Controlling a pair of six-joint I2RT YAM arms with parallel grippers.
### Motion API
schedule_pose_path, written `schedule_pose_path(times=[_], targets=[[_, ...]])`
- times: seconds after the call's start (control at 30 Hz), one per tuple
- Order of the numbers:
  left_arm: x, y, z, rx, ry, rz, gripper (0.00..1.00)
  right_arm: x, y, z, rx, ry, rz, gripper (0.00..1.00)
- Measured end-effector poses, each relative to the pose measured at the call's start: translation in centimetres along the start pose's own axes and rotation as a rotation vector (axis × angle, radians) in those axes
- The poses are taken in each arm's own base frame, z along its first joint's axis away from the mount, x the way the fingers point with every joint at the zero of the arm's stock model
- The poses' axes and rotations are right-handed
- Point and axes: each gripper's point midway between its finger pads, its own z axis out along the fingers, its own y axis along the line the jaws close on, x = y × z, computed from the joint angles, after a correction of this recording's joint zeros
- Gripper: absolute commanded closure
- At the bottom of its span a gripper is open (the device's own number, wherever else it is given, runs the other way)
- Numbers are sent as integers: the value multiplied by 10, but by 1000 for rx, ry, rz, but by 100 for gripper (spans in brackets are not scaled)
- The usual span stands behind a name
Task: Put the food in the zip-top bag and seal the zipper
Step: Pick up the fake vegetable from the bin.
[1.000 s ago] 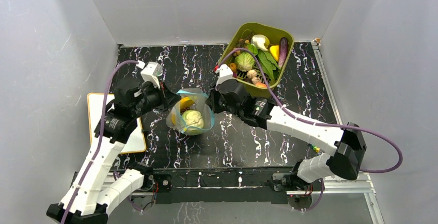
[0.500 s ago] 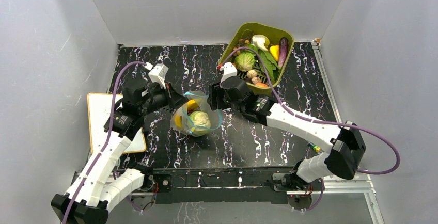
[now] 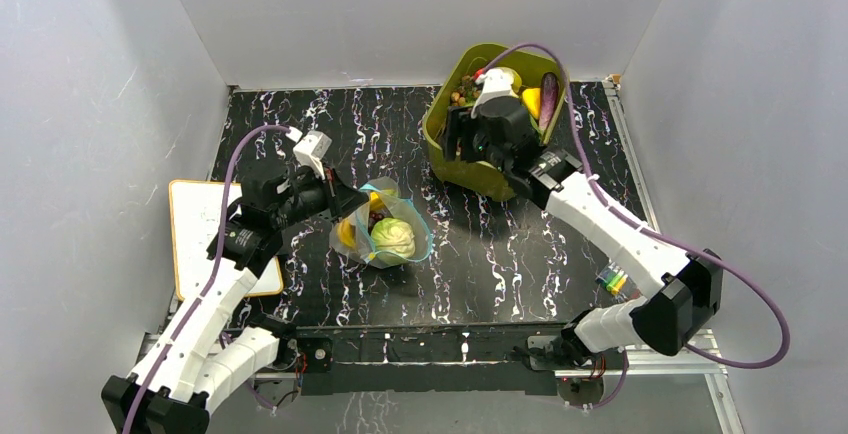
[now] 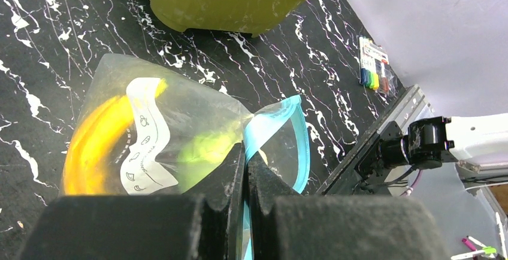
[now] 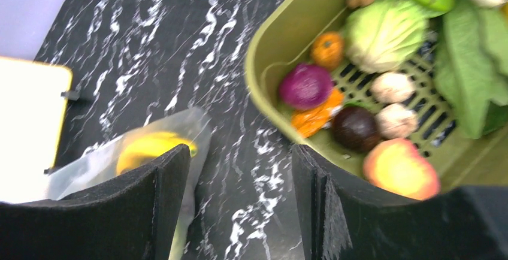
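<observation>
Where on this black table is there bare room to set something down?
Bare tabletop: the far-left corner between back wall and green tub, and the near strip between zip-top bag and front rail. Crowded: inside the tub, and where the left end effector pinches the bag.

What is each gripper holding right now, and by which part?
The left gripper pinches the zip-top bag at its mouth edge, by the blue zipper. The right gripper is open and holds nothing.
</observation>
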Motion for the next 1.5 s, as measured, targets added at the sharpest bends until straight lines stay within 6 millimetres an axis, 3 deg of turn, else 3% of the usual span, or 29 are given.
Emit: schedule_pose_path(times=[0.23,0.43,0.67,0.97,1.23,1.5], targets=[[5,-3,0,41,-12,47,100,-33,-64,18,171,-48,-25,36],[8,-7,2,63,-11,56,100,-21,-117,57,292,25,-42,33],[12,-13,3,88,-8,41,100,-6,-175,89,448,97,-128,45],[12,-12,3,81,-11,56,100,-14,-252,119,675,138,-256,48],[11,-10,3,67,-14,55,100,-32,-297,138,857,118,-312,45],[11,-10,3,64,-13,49,100,-41,-318,161,967,105,-337,44]])
